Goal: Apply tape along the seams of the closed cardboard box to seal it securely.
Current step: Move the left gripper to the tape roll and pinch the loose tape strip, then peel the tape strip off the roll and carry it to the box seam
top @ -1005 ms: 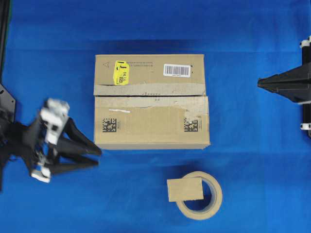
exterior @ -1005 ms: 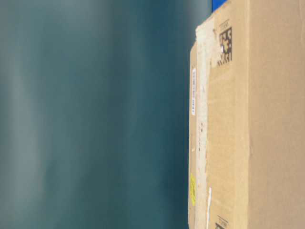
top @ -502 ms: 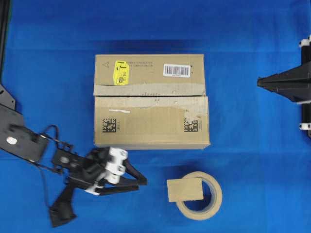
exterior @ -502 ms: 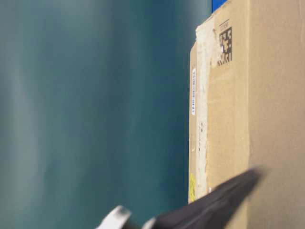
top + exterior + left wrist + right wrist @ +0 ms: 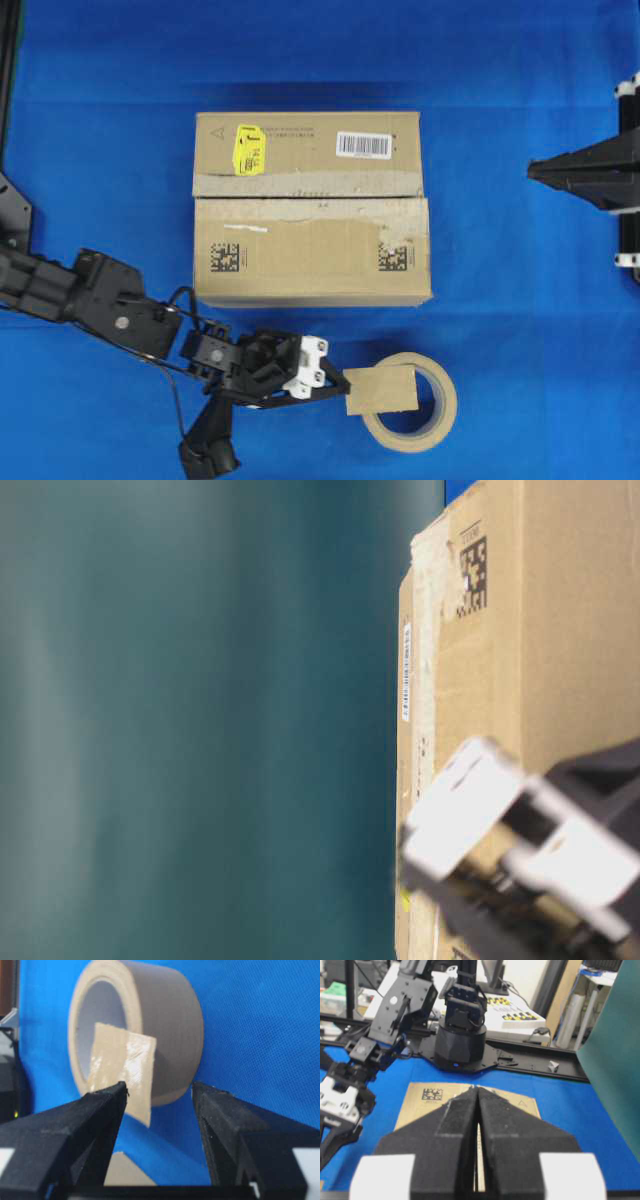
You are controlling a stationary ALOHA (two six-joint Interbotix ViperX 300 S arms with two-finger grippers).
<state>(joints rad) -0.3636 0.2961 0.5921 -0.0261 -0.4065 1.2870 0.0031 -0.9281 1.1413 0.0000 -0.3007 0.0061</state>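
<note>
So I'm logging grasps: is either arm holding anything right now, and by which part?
Nothing is held. The left gripper has open jaws just short of the tape; the right gripper is shut on nothing.

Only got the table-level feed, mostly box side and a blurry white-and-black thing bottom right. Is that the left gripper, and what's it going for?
Observer: Yes, the left gripper. Overhead, its fingers point at the tape, the tan square piece lying across the tape roll.
Operator: Holding it yet?
Observer: No. In the left wrist view the fingers stand apart with the tape edge in front of the gap, not pinched.
Operator: Right arm doing anything?
Observer: The right gripper is parked at the right edge overhead, fingers shut on nothing.
Operator: Seam state?
Observer: Overhead, the seams on the cardboard box carry only old greyish torn strips.
</note>
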